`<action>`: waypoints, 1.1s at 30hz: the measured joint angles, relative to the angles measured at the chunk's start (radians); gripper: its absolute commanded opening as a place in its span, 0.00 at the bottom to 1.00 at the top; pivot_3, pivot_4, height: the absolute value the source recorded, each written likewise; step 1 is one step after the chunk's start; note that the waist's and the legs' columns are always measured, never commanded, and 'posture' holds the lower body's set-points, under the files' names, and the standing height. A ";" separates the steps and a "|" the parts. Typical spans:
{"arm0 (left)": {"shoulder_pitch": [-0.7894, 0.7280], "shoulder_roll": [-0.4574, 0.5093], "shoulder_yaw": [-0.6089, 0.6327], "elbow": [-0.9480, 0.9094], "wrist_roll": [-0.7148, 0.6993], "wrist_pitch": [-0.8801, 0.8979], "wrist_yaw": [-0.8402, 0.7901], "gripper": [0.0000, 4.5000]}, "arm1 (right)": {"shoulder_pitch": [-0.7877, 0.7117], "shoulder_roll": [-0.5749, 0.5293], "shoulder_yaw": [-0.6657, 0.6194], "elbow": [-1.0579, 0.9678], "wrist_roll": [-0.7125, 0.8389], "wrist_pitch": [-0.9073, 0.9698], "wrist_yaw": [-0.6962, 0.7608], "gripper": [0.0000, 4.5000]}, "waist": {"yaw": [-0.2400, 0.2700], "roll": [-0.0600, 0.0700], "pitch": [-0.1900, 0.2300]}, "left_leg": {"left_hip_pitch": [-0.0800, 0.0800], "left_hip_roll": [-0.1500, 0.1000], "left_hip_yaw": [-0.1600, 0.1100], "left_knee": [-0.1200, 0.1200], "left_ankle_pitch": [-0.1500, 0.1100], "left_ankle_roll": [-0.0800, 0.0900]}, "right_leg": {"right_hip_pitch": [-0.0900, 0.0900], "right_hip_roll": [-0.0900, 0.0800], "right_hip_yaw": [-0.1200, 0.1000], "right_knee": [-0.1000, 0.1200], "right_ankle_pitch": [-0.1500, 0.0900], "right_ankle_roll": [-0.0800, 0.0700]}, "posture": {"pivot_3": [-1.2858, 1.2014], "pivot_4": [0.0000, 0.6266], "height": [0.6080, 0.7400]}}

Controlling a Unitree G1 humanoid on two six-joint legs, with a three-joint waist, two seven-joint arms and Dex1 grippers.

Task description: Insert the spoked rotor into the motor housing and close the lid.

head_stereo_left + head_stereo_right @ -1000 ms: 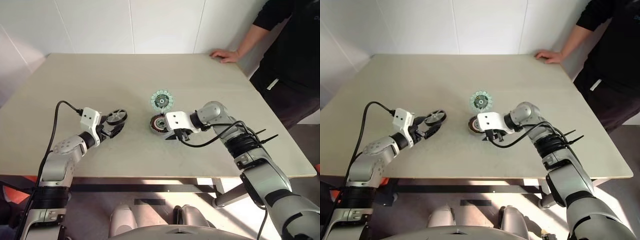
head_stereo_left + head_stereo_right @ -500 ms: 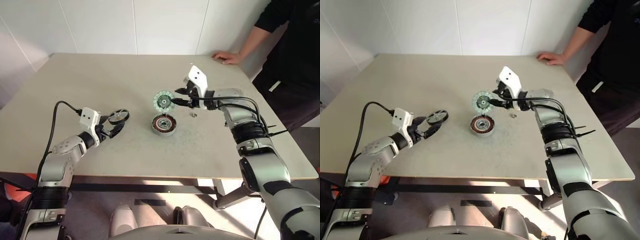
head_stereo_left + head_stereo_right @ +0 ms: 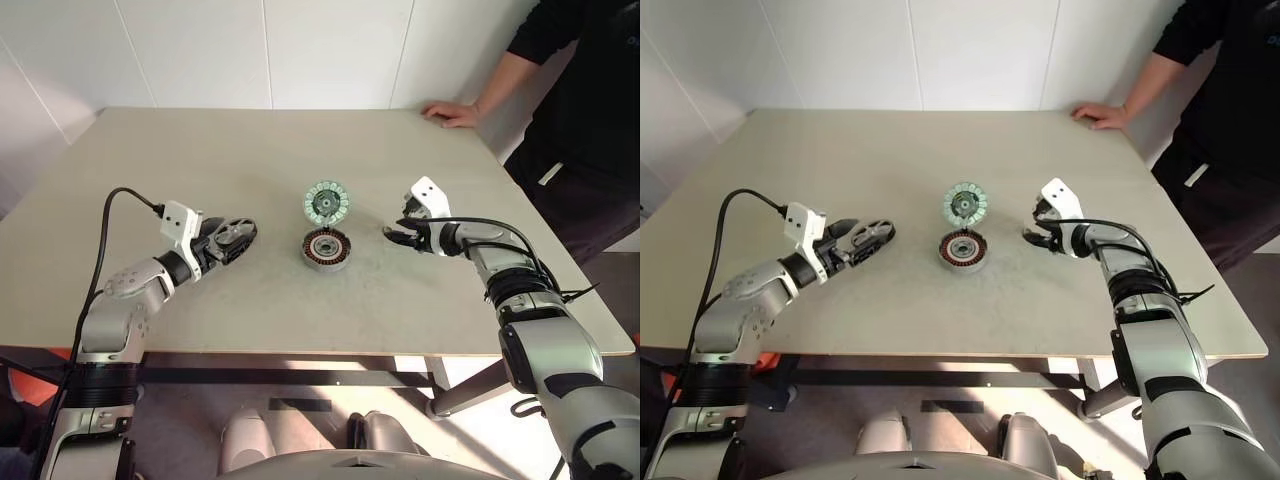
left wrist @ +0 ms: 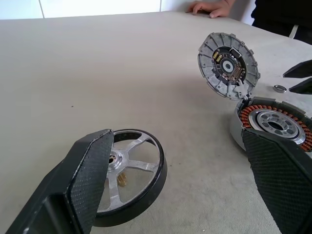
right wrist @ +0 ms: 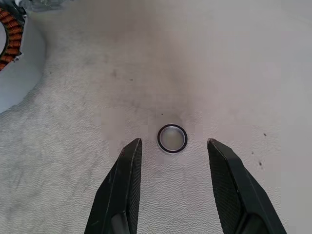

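The spoked rotor [image 4: 129, 175], a black ring with silvery spokes, lies between the fingers of my left gripper [image 3: 238, 240], close against one finger [image 4: 87, 170]. That gripper stands wide open and does not clamp it. The motor housing [image 3: 328, 248] sits mid-table with its copper windings showing. The lid [image 3: 327, 203] stands tilted up at the housing's far side, with its pale green segments facing me. My right gripper [image 5: 173, 142] is open and low over the table to the right of the housing. A small metal ring [image 5: 171, 138] lies between its fingertips.
A person stands at the far right with a hand [image 3: 450, 111] resting on the table's far edge. A black cable [image 3: 110, 230] trails from my left wrist. The beige table [image 3: 200, 150] is bare around the parts.
My right gripper left the housing, passed by the lid, then swung right and down to the small ring on the table. The left gripper and the rotor barely moved.
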 measured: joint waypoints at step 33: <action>0.004 0.015 -0.013 0.016 0.029 0.000 0.009 0.99 | -0.043 0.034 0.000 -0.100 -0.007 -0.024 0.033 0.14 | -0.003 0.001 0.000 | -0.001 0.000 0.000 0.000 0.000 0.000 | -0.001 0.000 0.000 -0.001 0.000 0.000 | 0.52 0.00 1.00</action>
